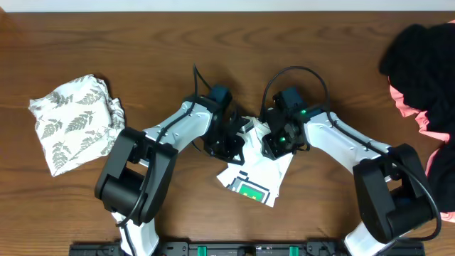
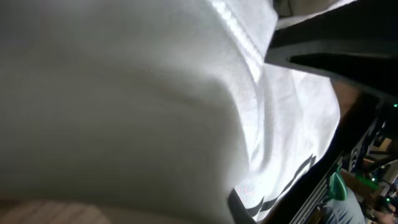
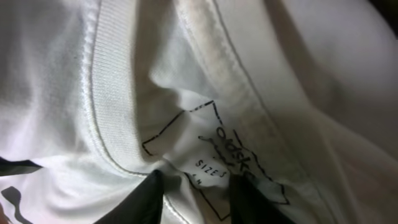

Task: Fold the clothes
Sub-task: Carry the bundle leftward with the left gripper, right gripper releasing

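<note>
— Where was the white T-shirt (image 1: 257, 171), and which way did it run?

— Bunched near the middle of the table's (image 1: 142, 43) front edge. Its long axis ran roughly back to front. The collar (image 3: 109, 93) end was raised between the two arms, and the green print (image 1: 250, 190) end lay flat, pointing at the front edge.

— What about the hands?

— The left gripper (image 1: 229, 146) was clamped tight into the shirt's cloth; its wrist view was filled with smooth white knit. The right gripper (image 3: 196, 196) grasped the shirt at the neckline, its dark fingertips (image 3: 146, 202) partly closed with a fold of fabric pinched between them.

— Texture there?

— Soft jersey with a ribbed collar band, stitched along its edge. A black printed size mark (image 3: 230, 155) sat inside the neck.

— The other clothes?

— A crumpled leaf-print garment (image 1: 75, 121), white with grey-green fronds, lay towards the table's left edge, well apart from the shirt. A black garment (image 1: 419, 46) was heaped in the far right corner. A coral-pink garment (image 1: 407, 107) showed from under it along the right edge.
</note>
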`<state>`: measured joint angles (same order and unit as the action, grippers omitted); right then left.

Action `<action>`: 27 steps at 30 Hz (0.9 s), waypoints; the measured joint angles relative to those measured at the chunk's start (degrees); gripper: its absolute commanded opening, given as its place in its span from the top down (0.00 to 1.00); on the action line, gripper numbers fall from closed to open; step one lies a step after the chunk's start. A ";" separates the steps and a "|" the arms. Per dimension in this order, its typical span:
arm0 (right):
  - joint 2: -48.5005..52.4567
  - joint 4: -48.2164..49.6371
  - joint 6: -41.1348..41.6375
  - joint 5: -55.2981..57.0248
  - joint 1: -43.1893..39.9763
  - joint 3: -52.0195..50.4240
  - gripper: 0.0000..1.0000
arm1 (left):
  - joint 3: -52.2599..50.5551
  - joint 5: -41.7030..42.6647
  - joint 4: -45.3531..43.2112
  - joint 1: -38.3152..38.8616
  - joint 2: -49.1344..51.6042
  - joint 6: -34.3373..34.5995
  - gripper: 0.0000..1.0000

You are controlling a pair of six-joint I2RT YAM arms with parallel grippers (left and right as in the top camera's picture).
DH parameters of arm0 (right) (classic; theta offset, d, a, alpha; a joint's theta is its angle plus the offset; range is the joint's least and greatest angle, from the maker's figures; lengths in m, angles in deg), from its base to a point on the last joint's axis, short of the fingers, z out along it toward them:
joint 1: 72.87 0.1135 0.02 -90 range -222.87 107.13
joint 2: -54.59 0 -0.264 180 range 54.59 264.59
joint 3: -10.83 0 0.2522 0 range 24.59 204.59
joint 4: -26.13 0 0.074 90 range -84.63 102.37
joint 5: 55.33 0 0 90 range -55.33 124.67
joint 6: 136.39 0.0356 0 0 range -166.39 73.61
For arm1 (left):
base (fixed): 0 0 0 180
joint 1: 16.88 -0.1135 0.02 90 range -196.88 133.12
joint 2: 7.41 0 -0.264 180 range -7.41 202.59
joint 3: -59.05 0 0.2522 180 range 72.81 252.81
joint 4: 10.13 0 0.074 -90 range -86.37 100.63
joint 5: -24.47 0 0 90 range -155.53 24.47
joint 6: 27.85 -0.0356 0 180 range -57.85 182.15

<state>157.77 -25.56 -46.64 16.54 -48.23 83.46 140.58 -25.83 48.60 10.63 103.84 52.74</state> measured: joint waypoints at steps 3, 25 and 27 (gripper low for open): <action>0.00 -0.57 0.04 0.11 -0.02 0.26 0.66 | 0.00 -3.32 0.63 0.11 0.00 2.43 0.94; -28.61 -22.69 -1.42 8.22 -5.31 13.29 0.56 | 2.51 -36.83 4.61 -15.72 -16.70 16.35 0.94; -29.29 -23.04 -1.49 8.83 -5.53 13.29 0.56 | 2.54 -40.81 4.81 -17.62 -18.34 16.57 0.94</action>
<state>128.48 -48.60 -48.12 25.37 -53.75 96.75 143.12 -66.64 53.41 -6.99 85.50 69.31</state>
